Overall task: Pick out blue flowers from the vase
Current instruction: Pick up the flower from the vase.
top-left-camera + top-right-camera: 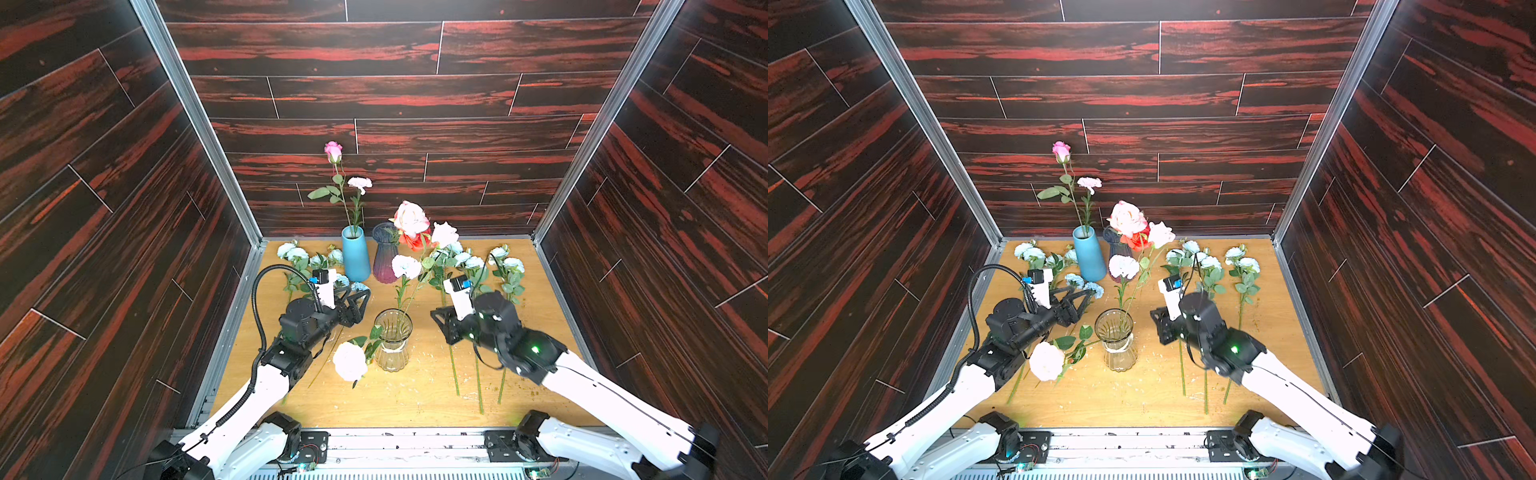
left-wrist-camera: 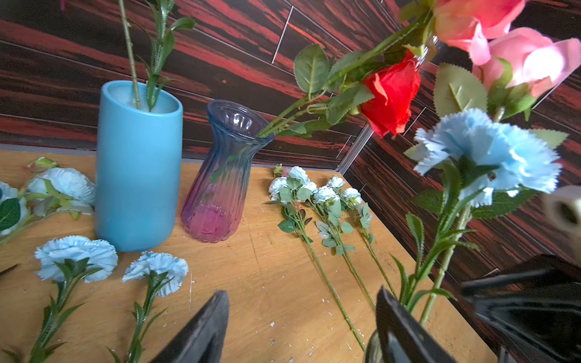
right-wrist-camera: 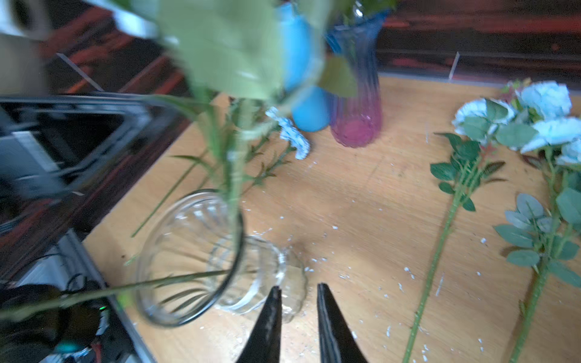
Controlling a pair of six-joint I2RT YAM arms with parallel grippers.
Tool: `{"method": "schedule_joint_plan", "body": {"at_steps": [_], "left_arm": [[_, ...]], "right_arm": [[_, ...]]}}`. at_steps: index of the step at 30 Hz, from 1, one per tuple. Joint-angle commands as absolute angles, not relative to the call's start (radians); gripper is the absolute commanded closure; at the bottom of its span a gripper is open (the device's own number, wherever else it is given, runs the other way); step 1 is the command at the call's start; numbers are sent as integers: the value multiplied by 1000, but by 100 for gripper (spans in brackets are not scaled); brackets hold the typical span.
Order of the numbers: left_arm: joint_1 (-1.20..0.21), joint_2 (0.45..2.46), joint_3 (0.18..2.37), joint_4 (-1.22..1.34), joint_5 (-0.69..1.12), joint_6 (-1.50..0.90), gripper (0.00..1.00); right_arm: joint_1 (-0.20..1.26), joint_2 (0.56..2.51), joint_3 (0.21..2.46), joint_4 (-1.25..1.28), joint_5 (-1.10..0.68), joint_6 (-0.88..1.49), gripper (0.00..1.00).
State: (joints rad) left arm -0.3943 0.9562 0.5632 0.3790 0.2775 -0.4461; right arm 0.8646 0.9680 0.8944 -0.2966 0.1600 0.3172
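One blue flower (image 2: 487,154) stands in the clear vase (image 1: 392,353) in the middle of the worktop (image 1: 415,399), among roses (image 1: 350,361). The rest lie flat toward the left and right edges. We judge the grip belongs low on its stem, just above the rim, followed by a straight lift so vase and roses are not dragged. Our left hand (image 2: 303,292) gapes wide and empty, with the stem beside one finger (image 2: 402,323), not between. Our right hand (image 3: 297,287), jaws barely parted, holds nothing to the right of the vase, above its rim.
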Motion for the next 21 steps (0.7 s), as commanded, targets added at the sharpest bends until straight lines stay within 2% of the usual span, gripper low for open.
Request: {"method": "schedule_joint_plan", "body": {"at_steps": [1, 10, 21], "left_arm": [[-401, 965, 598, 415, 316, -448, 27], [-420, 918, 635, 339, 383, -423, 31], [-436, 952, 658, 348, 461, -424, 32]], "right_arm": [[942, 935, 901, -286, 205, 299, 78], [1082, 1086, 949, -197, 294, 306, 80], [1092, 1250, 1071, -180, 418, 400, 82]]}}
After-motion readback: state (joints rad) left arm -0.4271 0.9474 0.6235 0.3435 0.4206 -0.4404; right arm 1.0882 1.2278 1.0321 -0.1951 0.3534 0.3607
